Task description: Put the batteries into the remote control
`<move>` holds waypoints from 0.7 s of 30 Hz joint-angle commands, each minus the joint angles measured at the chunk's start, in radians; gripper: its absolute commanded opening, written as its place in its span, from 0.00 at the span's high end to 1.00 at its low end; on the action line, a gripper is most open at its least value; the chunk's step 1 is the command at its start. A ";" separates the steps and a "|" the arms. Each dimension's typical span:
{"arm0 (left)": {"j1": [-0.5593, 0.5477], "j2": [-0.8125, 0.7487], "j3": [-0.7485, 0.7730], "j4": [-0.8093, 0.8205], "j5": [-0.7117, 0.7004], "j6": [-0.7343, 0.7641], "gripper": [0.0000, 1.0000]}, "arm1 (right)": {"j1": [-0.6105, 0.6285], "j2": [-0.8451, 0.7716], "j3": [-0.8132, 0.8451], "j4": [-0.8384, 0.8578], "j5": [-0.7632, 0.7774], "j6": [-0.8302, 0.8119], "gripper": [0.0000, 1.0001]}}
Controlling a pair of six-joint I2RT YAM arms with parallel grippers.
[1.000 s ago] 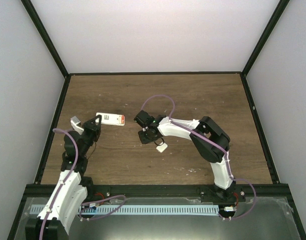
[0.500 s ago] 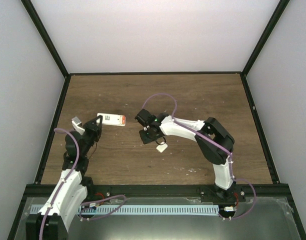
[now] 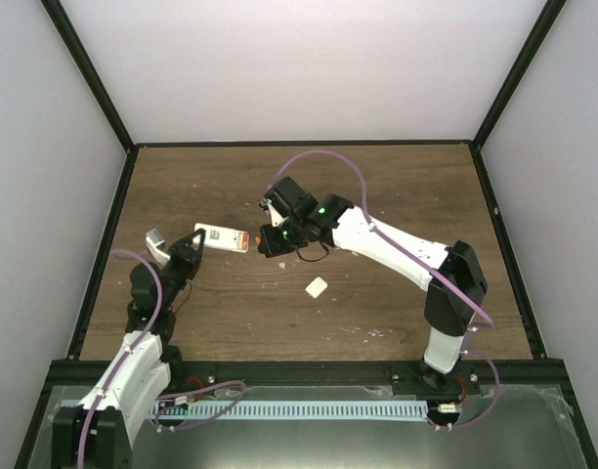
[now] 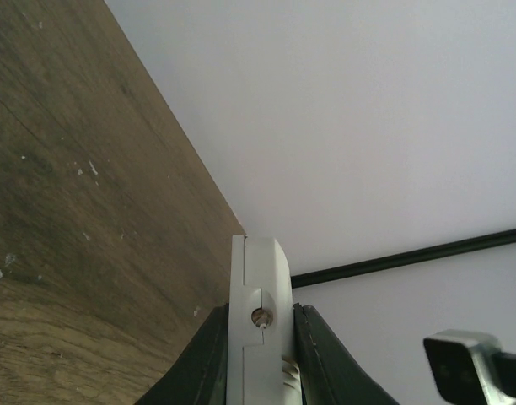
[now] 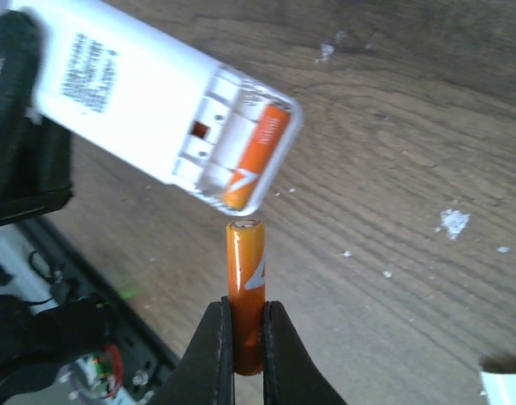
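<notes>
My left gripper [image 3: 190, 246] is shut on the white remote control [image 3: 223, 237] and holds it above the table, back side up. In the left wrist view the remote [image 4: 258, 329] stands edge-on between the fingers. In the right wrist view the remote [image 5: 157, 110] shows its open battery recess with one orange battery [image 5: 258, 156] seated in it. My right gripper [image 5: 248, 337] is shut on the second orange battery [image 5: 247, 287], whose top end sits just below the remote's recess end. In the top view the right gripper [image 3: 268, 241] is beside the remote's right end.
The small white cover piece [image 3: 317, 286] lies on the brown table in front of the right gripper; its corner also shows in the right wrist view [image 5: 504, 386]. Pale specks [image 5: 454, 221] dot the wood. Black frame rails edge the table [image 3: 397, 186].
The right arm has stretched left and back, bringing its gripper with the battery up to the remote's right end. The left gripper has barely moved with the remote. The cover has stayed put.
</notes>
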 commanded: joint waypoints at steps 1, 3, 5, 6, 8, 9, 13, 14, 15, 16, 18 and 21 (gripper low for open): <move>-0.027 0.013 -0.008 0.107 0.013 0.059 1.00 | -0.002 0.007 0.091 -0.061 -0.119 0.046 0.99; -0.049 0.027 -0.007 0.126 0.006 0.070 1.00 | -0.004 0.031 0.123 -0.077 -0.150 0.051 0.99; -0.072 0.044 -0.001 0.139 0.002 0.082 1.00 | -0.005 0.050 0.149 -0.090 -0.172 0.058 0.99; -0.084 0.050 0.005 0.141 0.004 0.090 1.00 | -0.005 0.057 0.154 -0.088 -0.188 0.061 0.99; -0.099 0.057 0.012 0.136 0.002 0.098 1.00 | -0.010 0.057 0.156 -0.091 -0.197 0.066 0.99; -0.103 0.055 0.012 0.135 -0.002 0.101 1.00 | -0.014 0.059 0.159 -0.096 -0.202 0.067 0.99; -0.105 0.021 0.019 0.077 -0.023 0.121 1.00 | -0.040 0.063 0.162 -0.122 -0.217 0.071 0.99; -0.105 0.012 0.018 0.065 -0.027 0.126 1.00 | -0.045 0.067 0.164 -0.130 -0.216 0.070 0.99; -0.105 0.004 0.017 0.053 -0.033 0.128 1.00 | -0.047 0.070 0.168 -0.141 -0.216 0.071 0.99; -0.105 -0.002 0.018 0.045 -0.040 0.130 1.00 | -0.050 0.074 0.171 -0.148 -0.213 0.074 0.99; -0.104 -0.005 0.019 0.034 -0.044 0.134 1.00 | -0.052 0.081 0.171 -0.154 -0.214 0.078 0.99; -0.105 0.013 0.021 0.042 -0.036 0.135 1.00 | -0.052 0.093 0.173 -0.156 -0.224 0.084 0.99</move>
